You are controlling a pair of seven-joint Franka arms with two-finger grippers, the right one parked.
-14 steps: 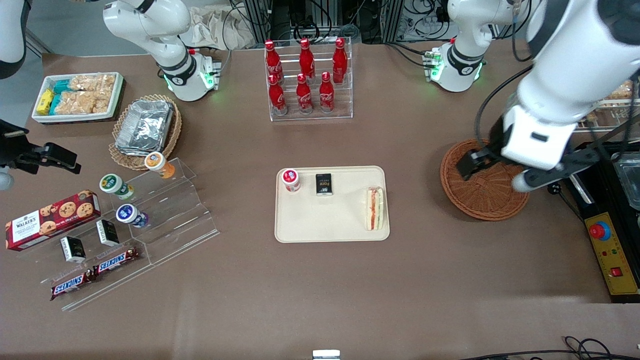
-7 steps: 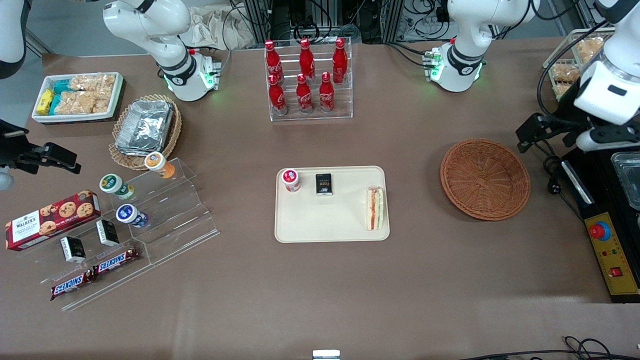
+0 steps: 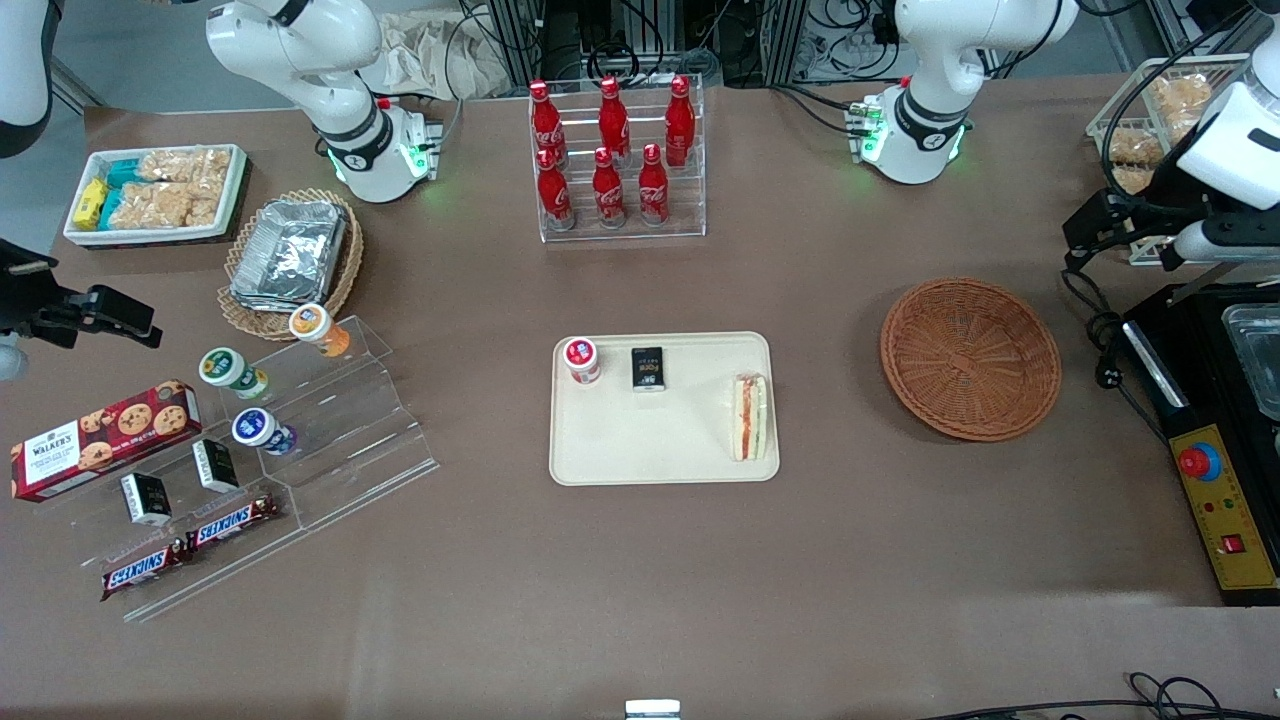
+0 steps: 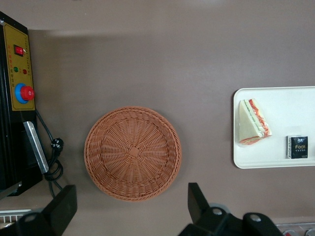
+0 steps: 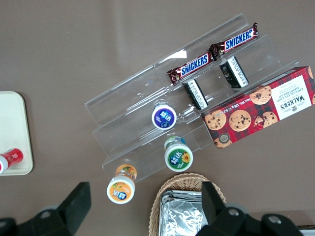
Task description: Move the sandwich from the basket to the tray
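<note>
The sandwich lies on the cream tray, at the tray's end nearest the basket; it also shows in the left wrist view on the tray. The reddish-brown wicker basket is empty and stands beside the tray, toward the working arm's end of the table. My left gripper hangs high above the table edge, farther from the front camera than the basket. Its fingers stand wide apart with nothing between them, and the basket shows below the gripper.
A red-capped cup and a black packet also lie on the tray. A rack of cola bottles stands farther back. A black-and-yellow control box and a wire basket of snacks sit at the working arm's end.
My left arm has moved from high above the basket and swung away toward the working arm's end, farther from the front camera. The basket is now uncovered. The sandwich has not moved.
</note>
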